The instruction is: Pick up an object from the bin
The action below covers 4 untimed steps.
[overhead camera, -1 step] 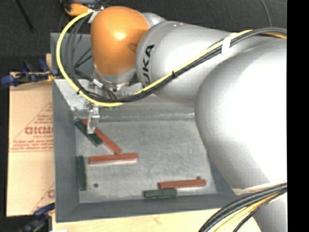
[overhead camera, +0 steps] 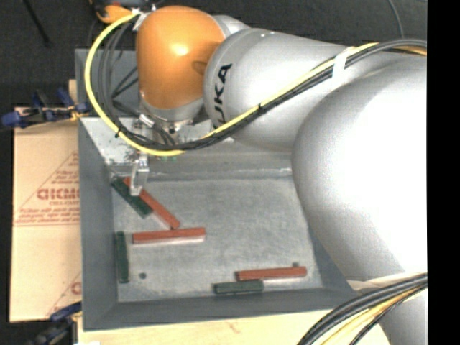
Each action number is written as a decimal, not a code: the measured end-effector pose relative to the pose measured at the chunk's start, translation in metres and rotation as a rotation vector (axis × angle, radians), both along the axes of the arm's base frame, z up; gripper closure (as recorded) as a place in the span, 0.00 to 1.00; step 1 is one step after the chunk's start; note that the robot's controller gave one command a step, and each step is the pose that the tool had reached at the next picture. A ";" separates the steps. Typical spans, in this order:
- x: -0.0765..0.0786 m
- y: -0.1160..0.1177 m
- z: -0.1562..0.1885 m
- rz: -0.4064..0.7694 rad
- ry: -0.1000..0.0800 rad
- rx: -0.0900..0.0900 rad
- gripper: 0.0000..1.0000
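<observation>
My gripper (overhead camera: 136, 180) reaches down into the bin's far left corner, under the orange wrist cover. Its tip stands on or just above the upper ends of two flat sticks that lie side by side there. One is a dark green stick (overhead camera: 131, 200) and the other a red-orange stick (overhead camera: 159, 212), both slanting down to the right. Whether the gripper touches either stick is hidden by its own body. A third stick, red (overhead camera: 169, 236), lies level just below them, apart from the gripper.
A dark green stick (overhead camera: 121, 257) lies along the left wall. Near the front wall sit another red stick (overhead camera: 272, 272) and a dark green one (overhead camera: 238, 287). The big arm covers the bin's right and far side.
</observation>
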State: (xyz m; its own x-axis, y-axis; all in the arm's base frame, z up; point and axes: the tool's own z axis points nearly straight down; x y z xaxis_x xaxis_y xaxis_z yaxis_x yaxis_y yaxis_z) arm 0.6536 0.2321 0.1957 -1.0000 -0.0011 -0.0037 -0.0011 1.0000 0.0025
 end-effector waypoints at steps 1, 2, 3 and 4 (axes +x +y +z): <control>-0.007 -0.018 -0.051 -0.068 -0.004 0.002 0.00; -0.004 -0.016 -0.118 -0.067 -0.002 0.003 1.00; -0.004 -0.016 -0.118 -0.068 -0.002 0.003 1.00; -0.017 -0.018 0.014 -0.064 0.000 -0.001 1.00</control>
